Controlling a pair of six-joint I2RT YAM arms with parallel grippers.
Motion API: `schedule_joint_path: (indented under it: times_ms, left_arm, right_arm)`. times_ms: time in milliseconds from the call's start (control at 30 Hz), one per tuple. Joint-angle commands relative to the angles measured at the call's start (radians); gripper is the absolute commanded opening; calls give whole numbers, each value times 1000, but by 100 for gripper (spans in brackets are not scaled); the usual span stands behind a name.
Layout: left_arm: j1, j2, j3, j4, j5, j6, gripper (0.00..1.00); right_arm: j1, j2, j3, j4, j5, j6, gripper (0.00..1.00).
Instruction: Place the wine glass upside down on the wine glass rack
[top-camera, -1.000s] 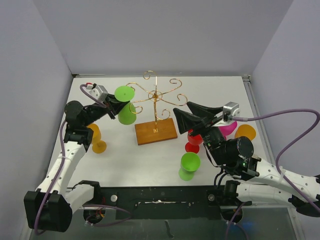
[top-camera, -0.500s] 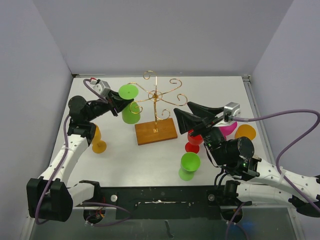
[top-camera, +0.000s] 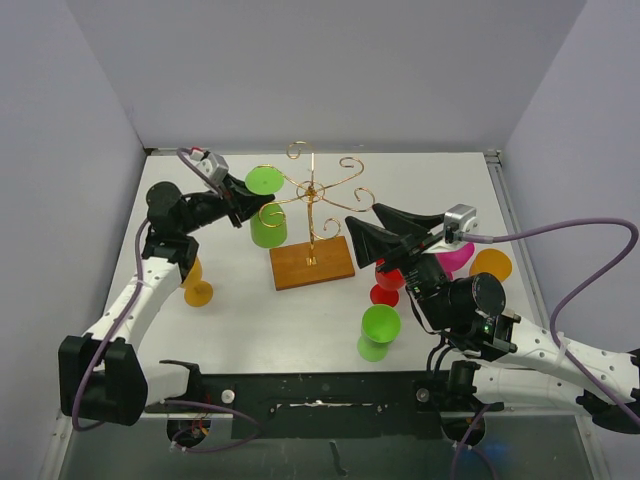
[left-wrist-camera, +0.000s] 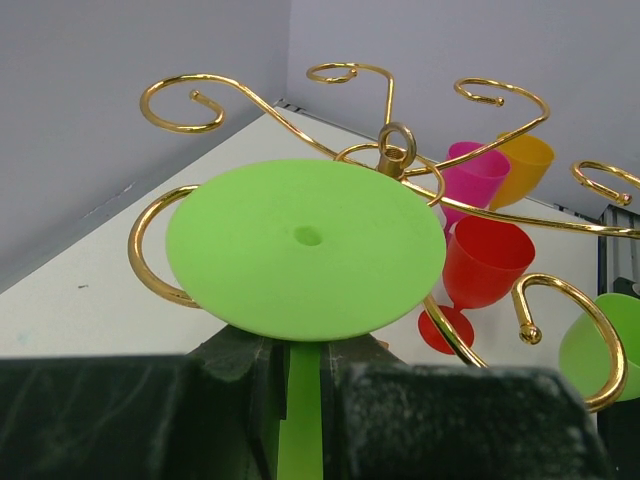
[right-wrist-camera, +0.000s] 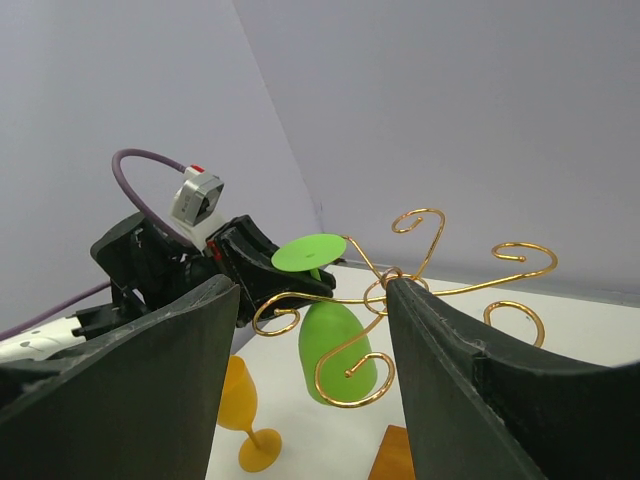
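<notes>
My left gripper (top-camera: 252, 207) is shut on the stem of a green wine glass (top-camera: 268, 230) and holds it upside down, foot disc on top and bowl hanging. The glass is at the left scroll arm of the gold wire wine glass rack (top-camera: 312, 190), which stands on a brown wooden base (top-camera: 311, 262). In the left wrist view the disc (left-wrist-camera: 305, 245) lies just above a curled arm (left-wrist-camera: 150, 260), with my gripper (left-wrist-camera: 300, 380) under it. I cannot tell whether the stem touches the wire. My right gripper (top-camera: 362, 216) is open and empty, raised to the right of the rack.
An orange glass (top-camera: 195, 280) stands left of the base. A red glass (top-camera: 387, 280), a second green glass (top-camera: 378, 330), a pink glass (top-camera: 455, 258) and another orange glass (top-camera: 490, 264) stand at the right, under and around my right arm.
My left gripper has carried the upside-down green glass right and back, from beside the rack up to its left scroll arm. The right arm has not moved.
</notes>
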Motion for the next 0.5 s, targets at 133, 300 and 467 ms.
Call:
schedule_joint_path:
  times_ms: [133, 300, 467]
  left_arm:
    - [-44, 33, 82, 17, -40, -2, 0]
    - [-54, 42, 84, -26, -118, 9, 0]
    - [-65, 38, 82, -21, -198, -13, 0]
  right_arm:
    - [-6, -2, 28, 58, -5, -8, 61]
    - [-6, -8, 27, 55, -11, 1, 61]
    - [-6, -8, 24, 58, -15, 8, 61]
